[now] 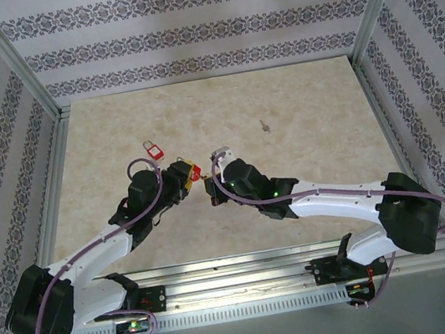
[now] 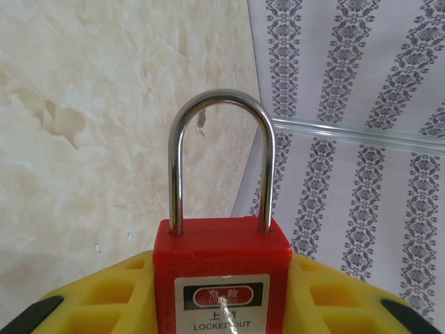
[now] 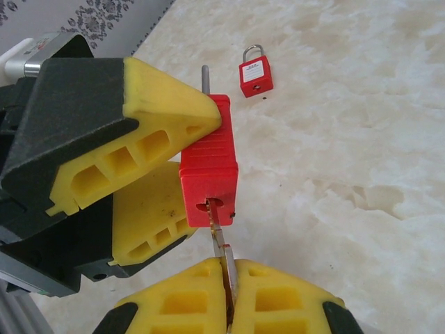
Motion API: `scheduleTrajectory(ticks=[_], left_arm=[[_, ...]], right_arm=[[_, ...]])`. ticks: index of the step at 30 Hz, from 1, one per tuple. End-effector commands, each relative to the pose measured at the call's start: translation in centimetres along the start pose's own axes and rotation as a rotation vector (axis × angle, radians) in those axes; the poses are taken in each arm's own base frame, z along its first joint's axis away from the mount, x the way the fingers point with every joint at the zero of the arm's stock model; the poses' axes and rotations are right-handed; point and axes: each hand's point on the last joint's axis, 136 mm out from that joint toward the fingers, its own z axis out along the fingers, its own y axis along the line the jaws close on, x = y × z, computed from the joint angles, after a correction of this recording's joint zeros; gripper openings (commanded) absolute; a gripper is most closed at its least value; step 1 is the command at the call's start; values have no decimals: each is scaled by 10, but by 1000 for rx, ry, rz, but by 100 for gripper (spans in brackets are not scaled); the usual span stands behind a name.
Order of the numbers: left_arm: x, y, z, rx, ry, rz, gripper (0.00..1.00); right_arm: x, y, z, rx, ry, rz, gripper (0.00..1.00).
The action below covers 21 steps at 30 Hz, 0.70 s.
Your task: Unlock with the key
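The tabletop is lying below both end effectors. Everything they're holding looks lifted clear of it.

The left end effector is clamping the red padlock by its plastic body, jaws partway closed around it. The shackle is pointing away from that wrist and looking shut. I'm guessing the body is rigid, fairly light and a bit slick, so squeezing the flat faces like this is making sense, since turning the key will be trying to twist it loose.

The right end effector is pinching fully shut on the key. It's a thin, stiff metal blade that's probably prone to slipping, so gripping it close up is helping. The key's tip is sitting right at the keyway, straight ahead of the right fingertips. How deep it's going, I can't tell.
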Motion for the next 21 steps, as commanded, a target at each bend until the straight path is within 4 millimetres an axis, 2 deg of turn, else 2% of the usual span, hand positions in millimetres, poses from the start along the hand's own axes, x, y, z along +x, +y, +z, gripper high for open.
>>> scheduleTrajectory(ticks=[1,7,13,16,21], left_arm=[[35,-16,0,63,130,30,0],[39,-23,2,123,148,-37,0],[45,-44,-1,174,170,-31,0],[45,-42,-3,148,167,0,0],[48,-27,-3,62,183,36,0]], right_arm=[[-25,2,5,-59,-96,97,0],[-31,-1,3,-115,-134,158,0],[-29,0,6,-136,-123,171,0],[-32,-1,4,-141,-133,180,0],[-35,3,2,-111,-118,99,0]])
